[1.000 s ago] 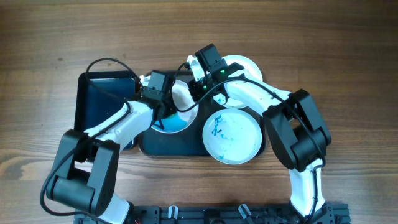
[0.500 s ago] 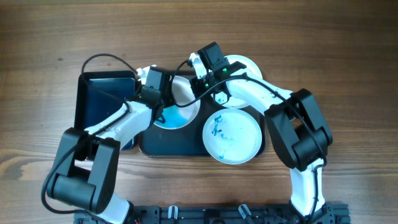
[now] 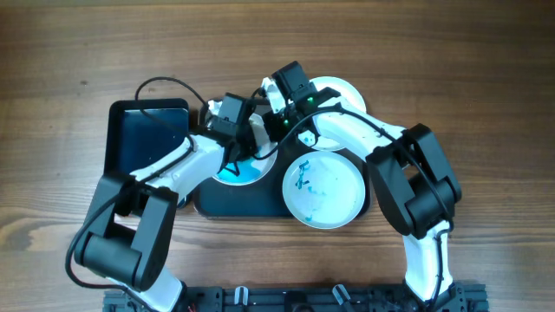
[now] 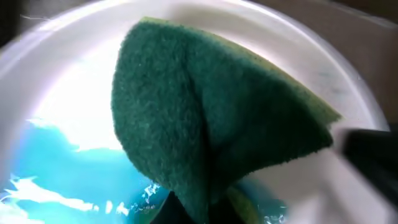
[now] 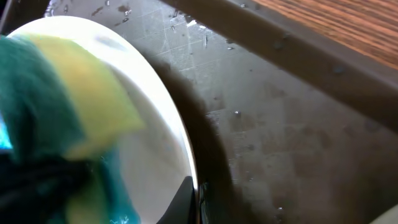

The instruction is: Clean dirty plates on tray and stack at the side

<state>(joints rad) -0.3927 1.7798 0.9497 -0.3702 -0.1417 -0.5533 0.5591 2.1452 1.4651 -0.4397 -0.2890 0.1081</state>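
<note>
Wood table (image 3: 434,52) is carrying the tray (image 3: 232,201). Left gripper (image 3: 236,149) is clamping a green sponge (image 4: 211,124) and pressing it on the blue-smeared plate (image 4: 74,106) at the tray's left end. Right gripper (image 5: 194,198) is apparently pinching that plate's rim. Leftover blue is lying robot-side of the sponge, nearer the left arm.

My left arm (image 3: 186,165) and right arm (image 3: 355,130) are wearing white shells, black joint housings and looping black cables (image 3: 165,81).
</note>
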